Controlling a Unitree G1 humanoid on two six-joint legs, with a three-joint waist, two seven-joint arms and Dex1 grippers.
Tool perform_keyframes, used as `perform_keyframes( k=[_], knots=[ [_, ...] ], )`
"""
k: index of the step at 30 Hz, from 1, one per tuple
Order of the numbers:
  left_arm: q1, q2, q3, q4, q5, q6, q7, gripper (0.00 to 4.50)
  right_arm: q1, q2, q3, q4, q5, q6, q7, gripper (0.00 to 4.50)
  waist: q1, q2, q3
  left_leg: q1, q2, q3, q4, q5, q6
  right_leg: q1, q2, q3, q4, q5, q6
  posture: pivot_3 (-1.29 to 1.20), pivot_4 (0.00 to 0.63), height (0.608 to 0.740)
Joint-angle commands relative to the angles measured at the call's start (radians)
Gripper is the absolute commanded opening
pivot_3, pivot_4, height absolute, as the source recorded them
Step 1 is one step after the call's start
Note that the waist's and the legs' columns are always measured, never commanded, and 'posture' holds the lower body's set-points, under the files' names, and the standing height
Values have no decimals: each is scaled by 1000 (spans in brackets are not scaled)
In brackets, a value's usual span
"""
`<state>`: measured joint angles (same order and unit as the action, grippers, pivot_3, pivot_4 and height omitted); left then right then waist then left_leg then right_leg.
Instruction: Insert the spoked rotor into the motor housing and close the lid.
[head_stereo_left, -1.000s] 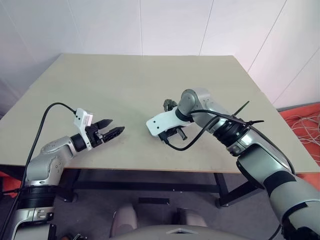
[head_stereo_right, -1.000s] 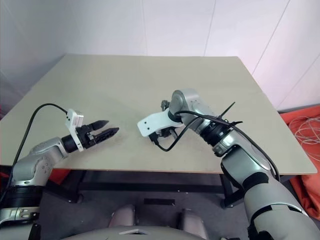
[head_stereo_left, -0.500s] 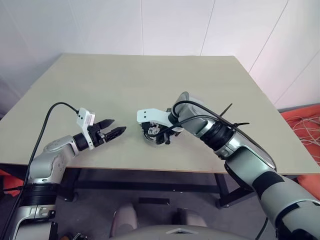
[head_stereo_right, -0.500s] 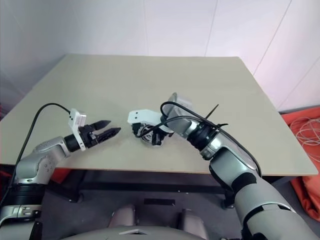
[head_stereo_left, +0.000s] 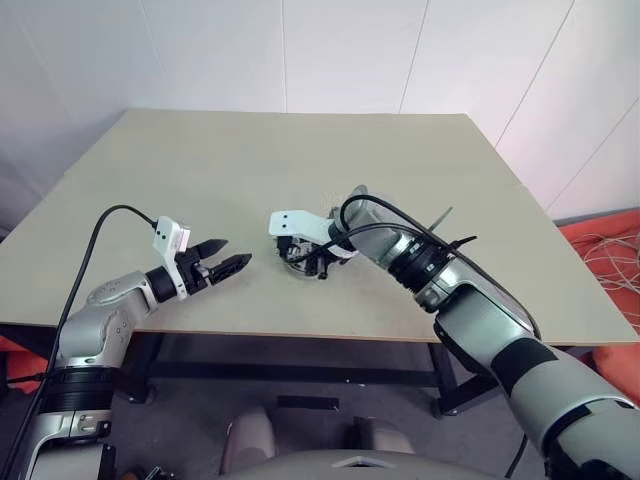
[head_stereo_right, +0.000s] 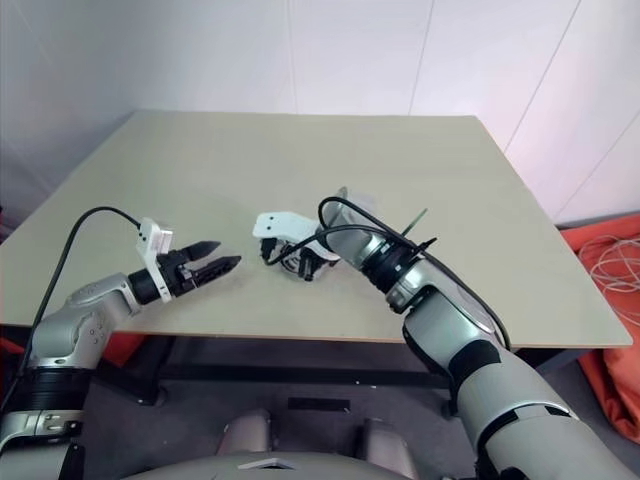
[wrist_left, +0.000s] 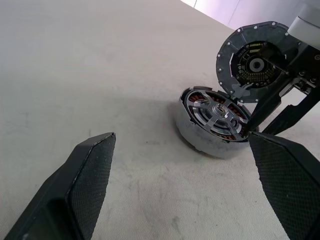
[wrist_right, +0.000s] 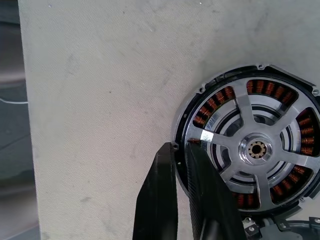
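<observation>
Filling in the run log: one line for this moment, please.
spoked rotor in motor housing | lid tilted up, not closed | right gripper at housing rim | left gripper open, apart

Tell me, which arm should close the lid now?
The right one. Its tool is at the rim of the housing, and the lid stands tilted up right beside it. The left tool hangs open off to the side, apart from the housing.

You see spoked rotor (wrist_right: 256, 150) shiny silver, spoke cut-outs showing copper-orange windings of motor housing (wrist_left: 202, 140), its wall bright silver. Lid (wrist_left: 255, 62) dark grey, pale dots round rim, black centre. Table (head_stereo_left: 300, 170) plain beige. Gripper fingers (wrist_left: 85, 185) black, textured.
</observation>
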<state>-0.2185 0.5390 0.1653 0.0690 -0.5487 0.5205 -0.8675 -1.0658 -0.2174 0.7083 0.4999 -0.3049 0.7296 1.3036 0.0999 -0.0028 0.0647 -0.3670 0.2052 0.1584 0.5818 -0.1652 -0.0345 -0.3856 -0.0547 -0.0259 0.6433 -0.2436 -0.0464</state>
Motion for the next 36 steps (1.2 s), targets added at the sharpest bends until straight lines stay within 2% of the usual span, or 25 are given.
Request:
perform_keyframes(
  k=[1,10,11,18,25,30,33,36],
  knots=[
    [-14,1,11,-16,-3,-11,1,4500,-33,-36,4,-38,-16,-20,8,1280,1,0,0,0,0,0,0,0,0,0,0,0,0,0,0,0,0,740],
    [-14,1,11,-16,-2,-8,1,4500,-52,-74,25,-215,-2,47,89,4353,-1,0,0,-2,0,0,-1,0,0,-2,1,0,-1,0,-2,0,0,740],
    [-15,0,10,-14,-2,-8,0,4500,-50,-83,31,-246,2,60,106,4467,0,0,0,-2,0,0,-1,0,0,-2,1,0,-1,0,-2,0,0,740],
    [-24,-4,5,-5,2,-11,0,4500,-47,-107,35,-396,34,118,135,4467,0,0,0,-2,0,0,-1,-1,1,-1,1,0,-2,0,-2,0,0,740],
    [-31,-5,3,3,5,-14,-2,4500,-88,-74,-73,-510,168,164,124,4467,0,0,0,-2,0,0,-1,-1,1,-1,1,0,-1,0,-2,0,0,740],
    [-27,0,12,-3,2,-18,-5,4500,-162,9,-392,-427,332,231,-31,4467,-1,0,0,-2,0,0,-1,-1,1,-2,1,0,-1,0,-2,0,0,740],
    [-21,1,17,-8,1,-26,-8,4500,-165,-21,-563,-322,363,139,-190,4467,6,-2,-1,-2,-1,-1,-1,-1,1,0,1,0,-2,0,-2,0,0,740],
    [-17,-2,24,-16,-5,-41,-13,4500,-124,-106,-676,-224,356,49,-321,4467,10,-3,-1,-1,-3,-1,0,-1,1,0,-1,0,-2,0,-1,0,0,740]
  ],
)
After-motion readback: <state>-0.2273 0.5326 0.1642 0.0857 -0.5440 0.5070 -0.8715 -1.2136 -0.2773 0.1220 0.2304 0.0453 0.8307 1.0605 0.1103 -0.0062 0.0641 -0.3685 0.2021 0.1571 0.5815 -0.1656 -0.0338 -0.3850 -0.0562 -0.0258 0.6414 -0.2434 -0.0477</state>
